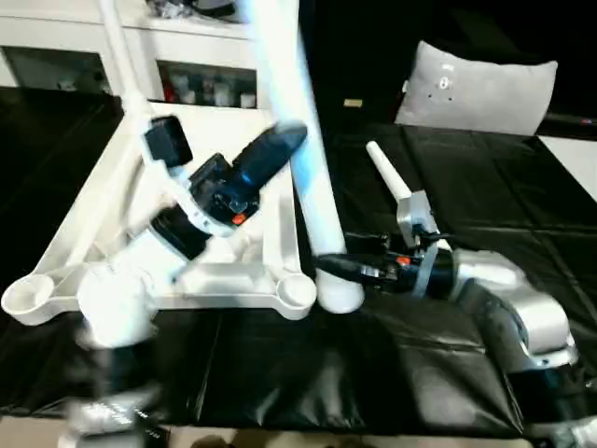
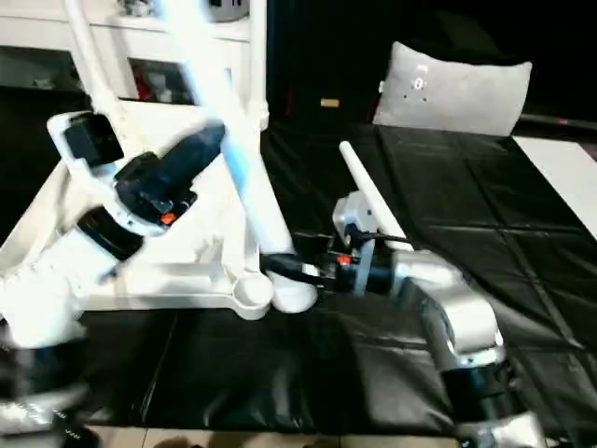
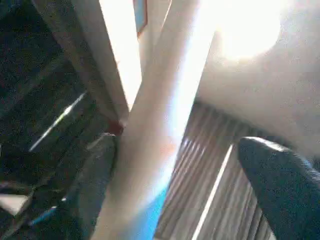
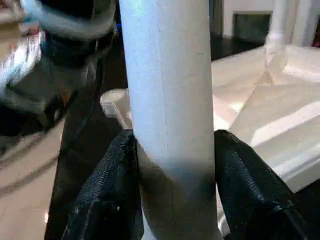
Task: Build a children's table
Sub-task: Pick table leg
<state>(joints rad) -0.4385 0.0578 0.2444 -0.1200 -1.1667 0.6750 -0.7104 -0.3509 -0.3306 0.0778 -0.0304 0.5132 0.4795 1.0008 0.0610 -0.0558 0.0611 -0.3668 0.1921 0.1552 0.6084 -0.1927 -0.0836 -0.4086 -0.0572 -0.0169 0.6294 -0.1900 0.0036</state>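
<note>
The black mat covered the work surface, and the white tabletop lay on it upside down, at about 9 o'clock from the middle of the head view, with its ribs and round corner sockets facing up. One corner socket was the near one, at about 6 o'clock of the tabletop's right edge. A long white tube leg rose steeply from just beside this socket and leaned toward 12 o'clock; its flared foot was in the air above the mat beside the socket (I could not tell if they were touching). The right gripper was clamped on this leg low down, with one black finger on each side of the tube, pressing against it. The left gripper was higher along the same leg, with its fingers spread apart; in the left wrist view one finger stood well apart from the tube, and the other was close beside it, so it was not gripping. A second tube leg lay flat on the mat at about 2 o'clock from the right gripper. A grey pillow was at the far side, at about 1 o'clock, and a white cabinet with shelves stood at 11 o'clock behind the tabletop.
</note>
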